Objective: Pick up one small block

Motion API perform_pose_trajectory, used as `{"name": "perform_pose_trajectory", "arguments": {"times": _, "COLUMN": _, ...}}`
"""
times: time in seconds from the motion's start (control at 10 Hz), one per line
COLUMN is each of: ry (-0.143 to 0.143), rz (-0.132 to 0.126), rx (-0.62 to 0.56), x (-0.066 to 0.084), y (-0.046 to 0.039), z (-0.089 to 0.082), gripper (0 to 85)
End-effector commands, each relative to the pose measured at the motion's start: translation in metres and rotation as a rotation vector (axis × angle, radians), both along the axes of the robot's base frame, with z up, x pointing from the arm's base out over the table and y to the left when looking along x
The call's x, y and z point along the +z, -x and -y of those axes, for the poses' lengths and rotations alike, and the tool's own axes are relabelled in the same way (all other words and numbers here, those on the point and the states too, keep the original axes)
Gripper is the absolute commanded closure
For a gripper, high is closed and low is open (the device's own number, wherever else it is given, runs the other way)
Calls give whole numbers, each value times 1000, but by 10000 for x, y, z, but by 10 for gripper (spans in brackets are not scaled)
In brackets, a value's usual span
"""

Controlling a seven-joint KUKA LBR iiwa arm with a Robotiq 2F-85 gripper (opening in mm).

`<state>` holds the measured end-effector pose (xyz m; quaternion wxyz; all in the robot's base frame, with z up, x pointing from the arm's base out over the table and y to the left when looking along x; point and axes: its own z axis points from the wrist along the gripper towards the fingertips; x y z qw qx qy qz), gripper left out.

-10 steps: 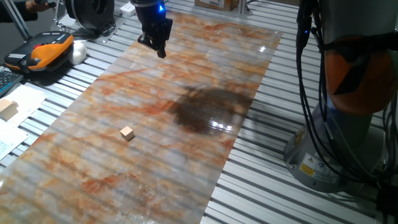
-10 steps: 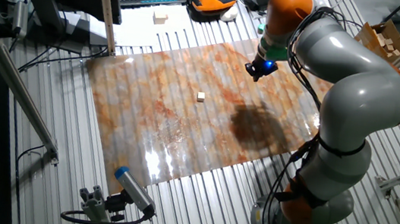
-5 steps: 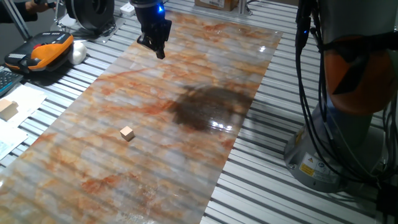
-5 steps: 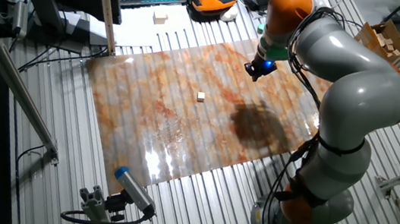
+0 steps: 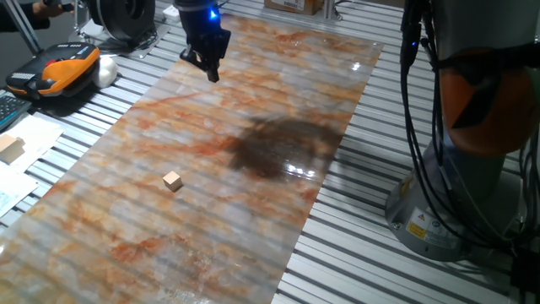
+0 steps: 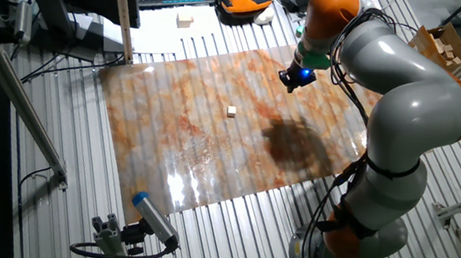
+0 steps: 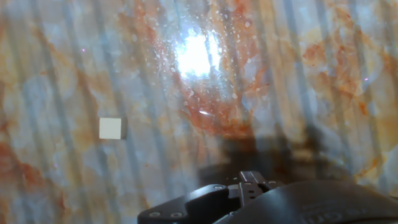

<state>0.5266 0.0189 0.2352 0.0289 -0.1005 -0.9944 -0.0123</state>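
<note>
Marbled mat point(image 5: 278, 101), small block point(image 5: 172, 181) alone, gripper point(image 5: 209, 69) well apart, jaws shut

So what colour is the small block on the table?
The small block is light tan, plain wood. It shows best in the fixed view nearest to it.

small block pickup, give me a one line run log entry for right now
phase: approach | gripper: holds nothing, above mat, far from block | small block: on mat, untouched | jaw state: shut

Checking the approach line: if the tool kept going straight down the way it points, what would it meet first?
Probably bare mat: the tool points down over open surface, and the small block sits well off to the side, though depth is hard to judge.
</note>
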Motion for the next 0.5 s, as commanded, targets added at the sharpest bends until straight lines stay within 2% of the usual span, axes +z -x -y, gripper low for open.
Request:
{"name": "perform_pose_trajectory", "arguments": {"times": 0.0, "ry": 1, "rz": -3, "rx": -12, "x": 25, "y": -25, "z": -42, "gripper": 850}}
{"name": "perform_pose_trajectory", "arguments": {"times": 0.2, "ry": 9, "rz": -14, "rx": -39, "x": 102, "y": -81, "z": -206, "gripper": 850}}
{"name": "perform_pose_trajectory", "arguments": {"times": 0.4, "ry": 14, "rz": -13, "rx": -57, "x": 96, "y": -99, "z": -348, "gripper": 850}}
